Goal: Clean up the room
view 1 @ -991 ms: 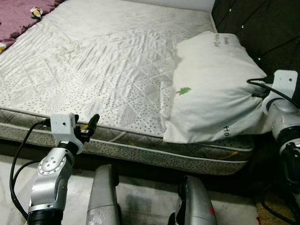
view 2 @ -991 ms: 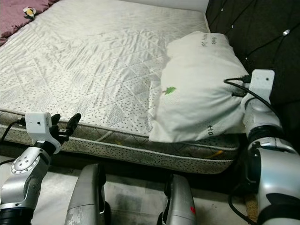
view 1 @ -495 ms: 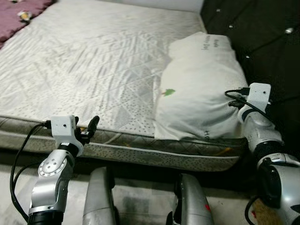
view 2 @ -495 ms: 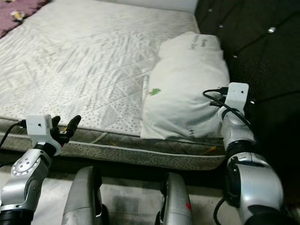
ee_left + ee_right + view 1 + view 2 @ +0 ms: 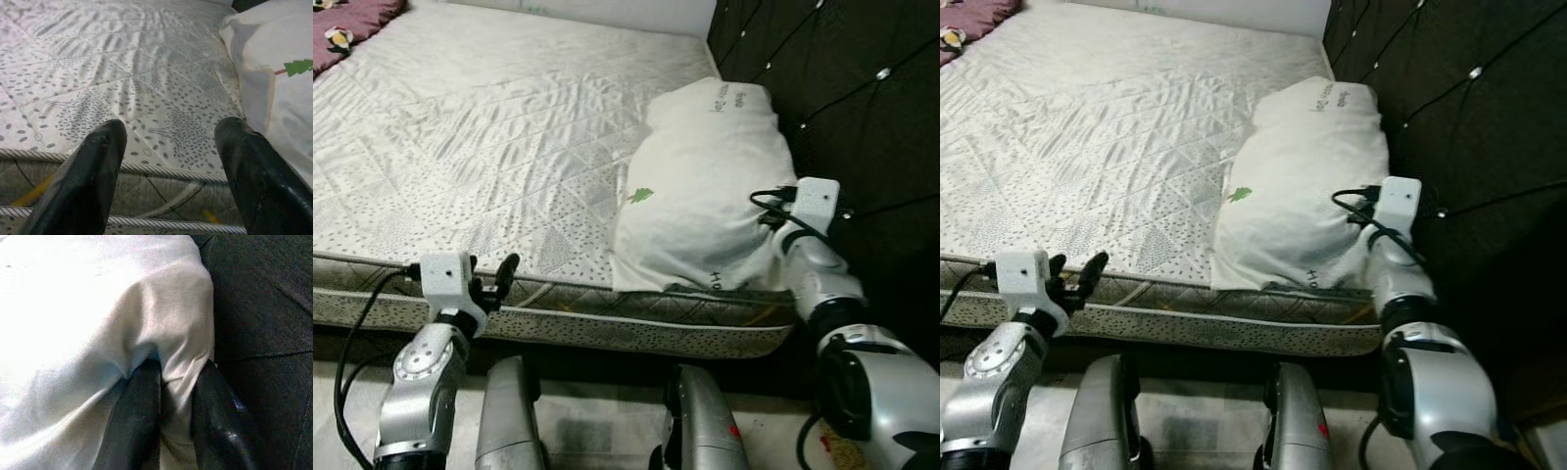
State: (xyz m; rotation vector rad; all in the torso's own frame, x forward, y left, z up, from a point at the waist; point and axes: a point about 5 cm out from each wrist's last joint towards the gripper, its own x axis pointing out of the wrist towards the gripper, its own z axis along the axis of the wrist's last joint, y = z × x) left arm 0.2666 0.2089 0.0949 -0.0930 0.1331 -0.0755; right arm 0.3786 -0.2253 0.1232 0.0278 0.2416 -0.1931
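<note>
A white pillow (image 5: 705, 186) with a small green tree print lies at the right end of the pale quilted mattress (image 5: 489, 127), against the dark headboard. My right gripper (image 5: 176, 377) is at the pillow's near right corner, shut on a fold of its fabric; in the left eye view the wrist (image 5: 808, 211) presses into that corner. My left gripper (image 5: 168, 132) stands open and holds nothing. It hovers just in front of the mattress's near edge, left of the pillow (image 5: 274, 73).
A dark tufted headboard (image 5: 842, 88) rises right of the bed. A purple blanket (image 5: 352, 12) with printed penguins lies at the far left corner. My own legs (image 5: 509, 421) stand on the floor close to the bed's side (image 5: 636, 328).
The whole picture has shifted left, so the camera has turned toward the headboard. My right gripper has kept its hold on the pillow corner. The left gripper has stayed open at the mattress edge.
</note>
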